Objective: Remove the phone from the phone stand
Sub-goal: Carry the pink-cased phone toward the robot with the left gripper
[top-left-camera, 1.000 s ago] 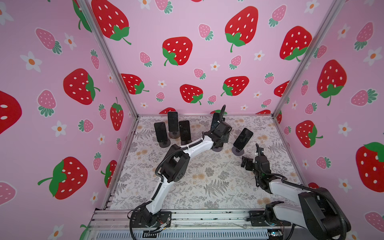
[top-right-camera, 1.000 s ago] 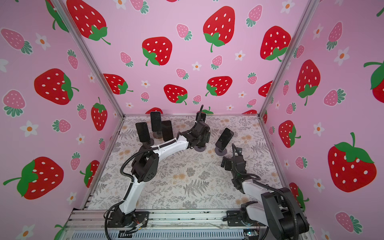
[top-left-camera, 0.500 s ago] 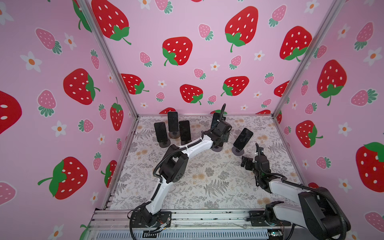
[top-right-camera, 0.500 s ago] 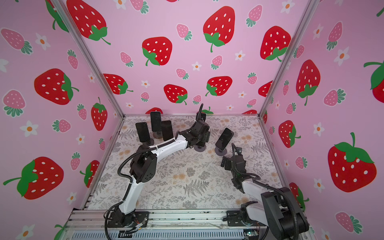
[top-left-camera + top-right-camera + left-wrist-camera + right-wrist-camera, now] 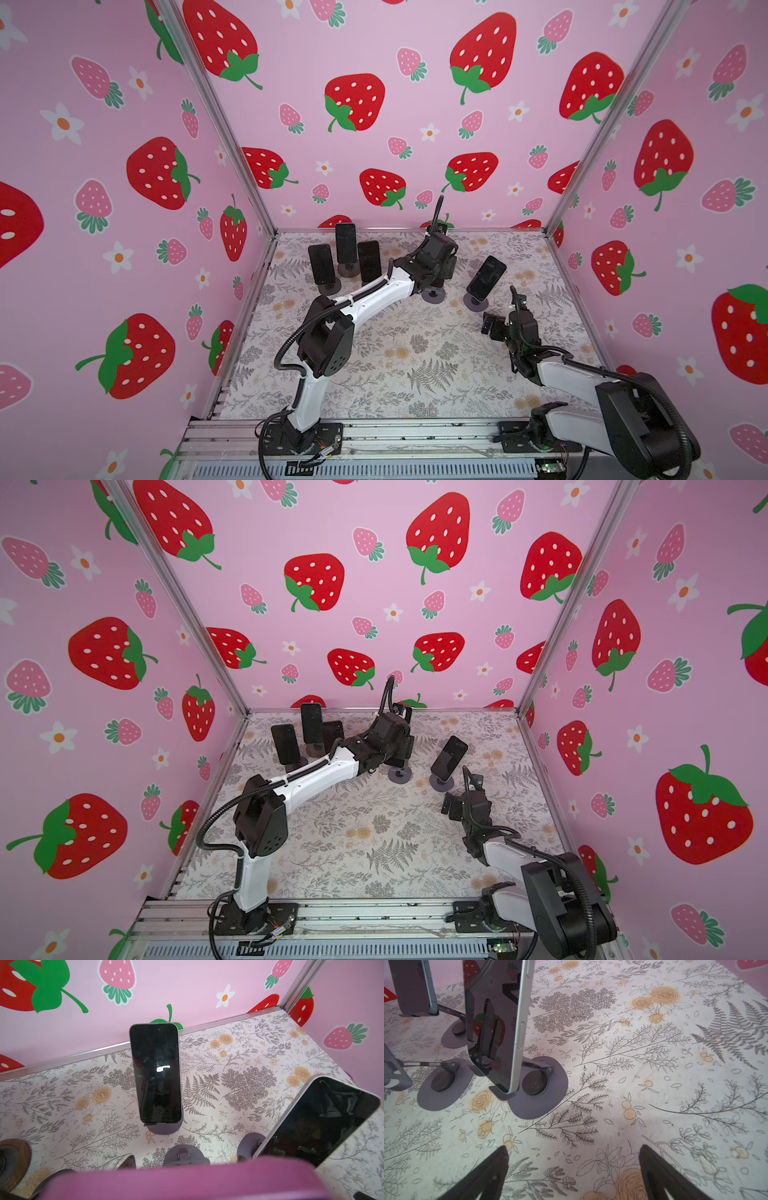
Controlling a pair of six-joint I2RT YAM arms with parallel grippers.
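Elbow first: over the past second the white left arm (image 5: 365, 299) has let its black elbow joint sink toward the lower left of both top views, while its wrist has barely shifted and the right arm has not moved. The left gripper (image 5: 438, 270) sits at the centre-back of the floral-printed floor (image 5: 415, 365), directly above the grey disc-footed phone stand (image 5: 432, 296). The mauve-backed phone (image 5: 187, 1180) fills the bottom of the left wrist view as a blurred band lying straight across the jaws. They look closed onto it, though the fingers themselves are hidden behind it. Judging by its neighbours, the phone's long axis runs down from the grip toward the stand foot, so the way out is probably up and away from that foot. The right gripper (image 5: 492, 326), its jaws spread wide over bare floor in the right wrist view, waits at centre right. It is near a different, tilted black-screened phone (image 5: 485, 276) and well apart from the gripped one. Whether the gripped phone's lower edge still rests in the stand's lip cannot be made out: the wrist covers it in both top views, and the left wrist view cuts it off. Three more dark upright phones (image 5: 345, 245) cluster at the floor's upper left, and a further black-screened phone (image 5: 155, 1072) stands by the back wall.
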